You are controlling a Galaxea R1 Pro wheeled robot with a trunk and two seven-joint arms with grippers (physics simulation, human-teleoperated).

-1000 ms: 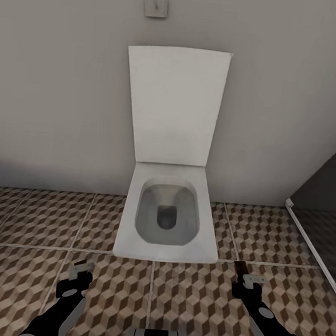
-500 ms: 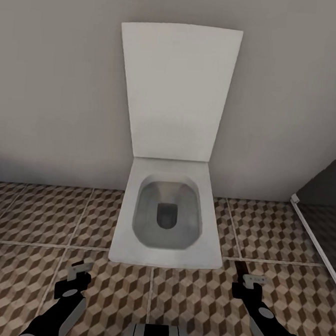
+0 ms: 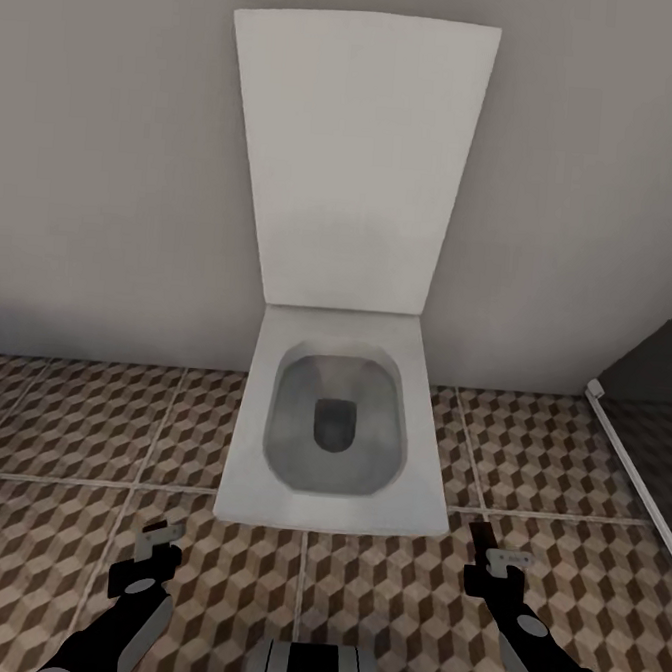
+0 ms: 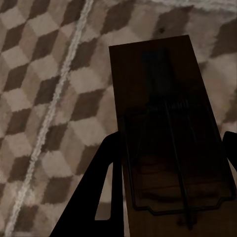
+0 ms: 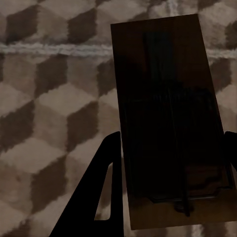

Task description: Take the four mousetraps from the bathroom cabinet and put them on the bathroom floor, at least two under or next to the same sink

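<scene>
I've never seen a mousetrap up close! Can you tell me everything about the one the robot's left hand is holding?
The mousetrap is a flat, dark-brown rectangular board that looks wooden. Thin wire lies on top of it: a bar running along its length and a loop bending around near one end. It is gripped between the left gripper fingers, one dark finger on each long edge, so it sticks out ahead of the gripper. It hangs above the cube-patterned bathroom floor, not touching it.

Open toilet with raised lid sits just ahead, between left claw and right claw, blocking the middle. Bare bathroom floor lies ahead of the left claw. Dark panel closes off beyond the right claw.
</scene>
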